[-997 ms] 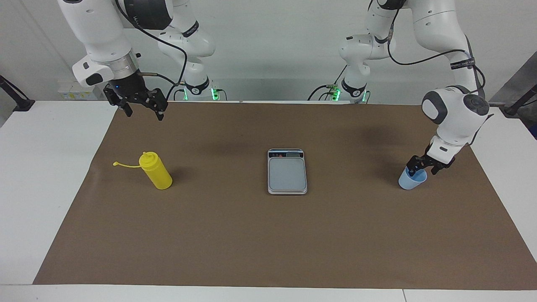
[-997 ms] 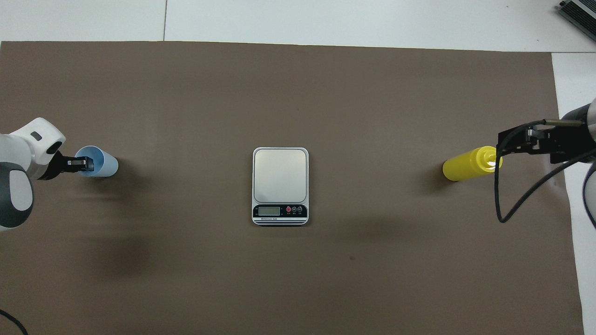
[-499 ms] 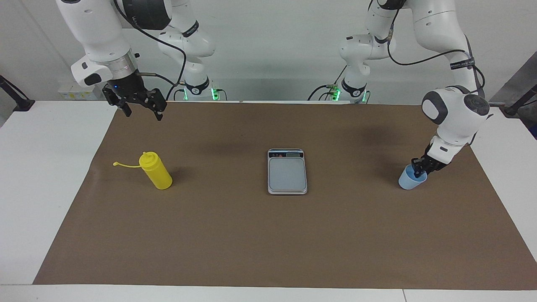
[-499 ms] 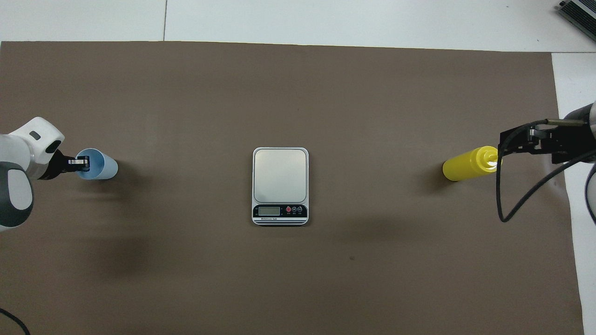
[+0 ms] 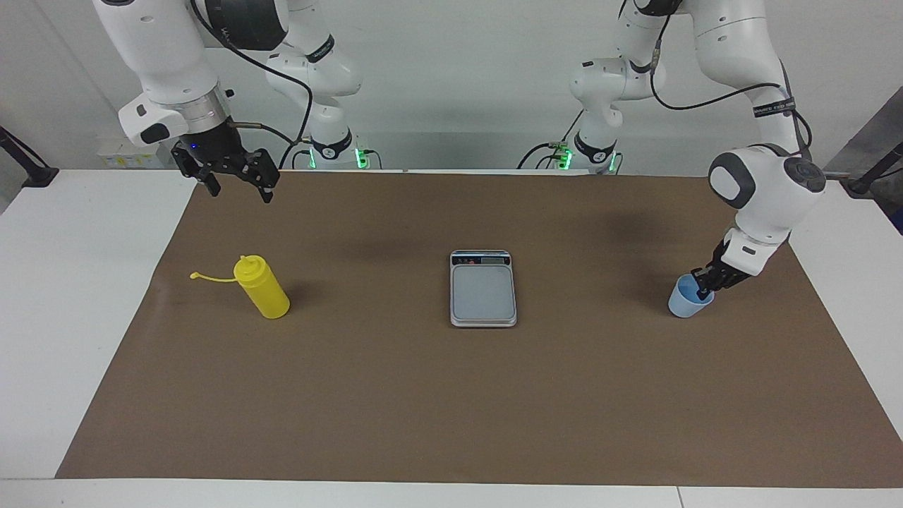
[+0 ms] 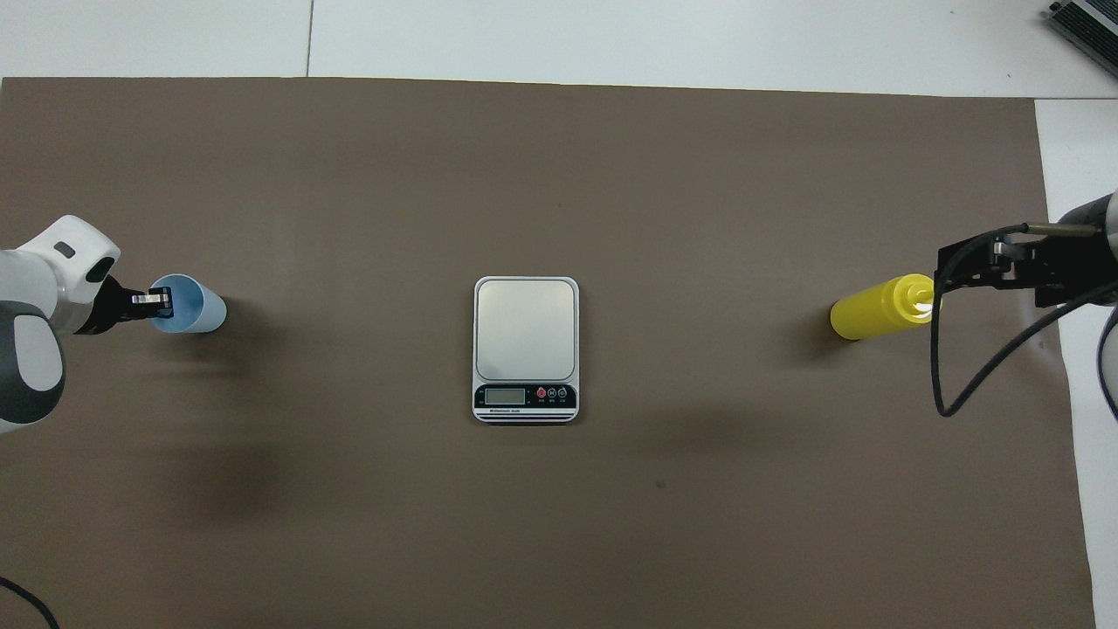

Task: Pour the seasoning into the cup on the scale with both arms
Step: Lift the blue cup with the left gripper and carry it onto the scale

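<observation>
The light-blue cup (image 5: 683,303) is at the left arm's end of the brown mat; in the overhead view (image 6: 199,307) its blue inside shows. My left gripper (image 5: 702,288) is shut on the cup's rim, one finger inside; it also shows in the overhead view (image 6: 161,300). I cannot tell whether the cup still touches the mat. The yellow seasoning bottle (image 5: 262,289) stands upright at the right arm's end (image 6: 878,310), with its cap strap (image 5: 208,277) hanging out. My right gripper (image 5: 237,186) (image 6: 948,266) is open and empty, high over the mat near the bottle. The silver scale (image 5: 483,291) lies mid-mat with nothing on it (image 6: 526,336).
The brown mat (image 5: 451,409) covers most of the white table (image 5: 70,282). The scale's dark display strip (image 6: 526,397) faces the robots. A black cable (image 6: 969,384) hangs in a loop from the right arm's wrist.
My left gripper has shut on the cup's rim and moved the cup slightly toward the scale. My right gripper has not moved and stays open.
</observation>
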### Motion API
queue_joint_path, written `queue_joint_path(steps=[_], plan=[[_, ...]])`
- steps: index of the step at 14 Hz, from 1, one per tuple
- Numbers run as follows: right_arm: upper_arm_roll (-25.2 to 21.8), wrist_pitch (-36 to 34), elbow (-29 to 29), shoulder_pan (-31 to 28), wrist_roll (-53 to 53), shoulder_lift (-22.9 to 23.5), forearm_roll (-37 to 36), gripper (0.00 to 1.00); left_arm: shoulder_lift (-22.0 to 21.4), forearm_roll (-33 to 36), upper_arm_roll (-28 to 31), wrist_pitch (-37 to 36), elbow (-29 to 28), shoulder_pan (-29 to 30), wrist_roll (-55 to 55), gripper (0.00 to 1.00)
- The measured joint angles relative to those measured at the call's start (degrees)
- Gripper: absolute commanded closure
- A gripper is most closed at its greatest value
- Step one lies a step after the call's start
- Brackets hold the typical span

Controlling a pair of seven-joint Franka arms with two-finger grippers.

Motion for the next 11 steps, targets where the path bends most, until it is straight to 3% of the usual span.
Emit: queue_joint_path(steps=[6,11], plan=[[0.0,0.0,0.0,0.0,0.0,0.0,0.0,0.0,1.1,-0.1,-7.2,-7.8,7.5,-0.4,-16.6,0.99],[0.0,0.0,0.0,0.0,0.0,0.0,0.0,0.0,1.4,7.5,-14.7,-16.5,12.6,-0.6,-31.7,0.97]])
